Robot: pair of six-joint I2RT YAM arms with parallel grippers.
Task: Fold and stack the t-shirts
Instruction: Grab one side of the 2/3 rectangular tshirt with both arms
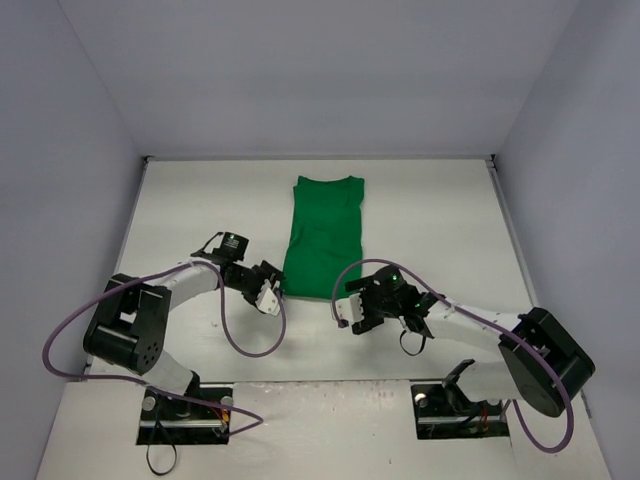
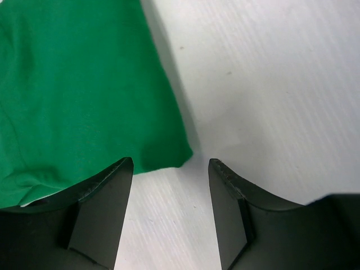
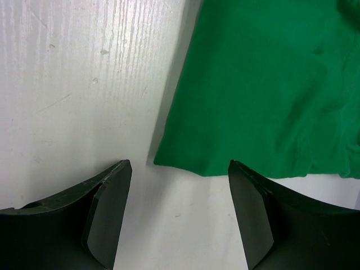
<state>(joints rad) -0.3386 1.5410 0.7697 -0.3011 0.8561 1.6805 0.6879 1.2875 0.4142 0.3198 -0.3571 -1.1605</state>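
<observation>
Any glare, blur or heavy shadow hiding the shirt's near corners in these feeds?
Top external: even light, no glare, t-shirt crisp. Left wrist: its corner sharp, soft shadow beside it on the table; left gripper dark, little detail. Right wrist: table grain and corner sharp, right gripper dark too.

Overhead, two wrist close-ups, t-shirt [image 1: 323,238] shared

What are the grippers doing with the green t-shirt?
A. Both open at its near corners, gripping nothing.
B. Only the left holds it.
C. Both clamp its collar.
A: the left gripper and right gripper both show parted fingers, with a near corner of the t-shirt lying flat just ahead.
</observation>
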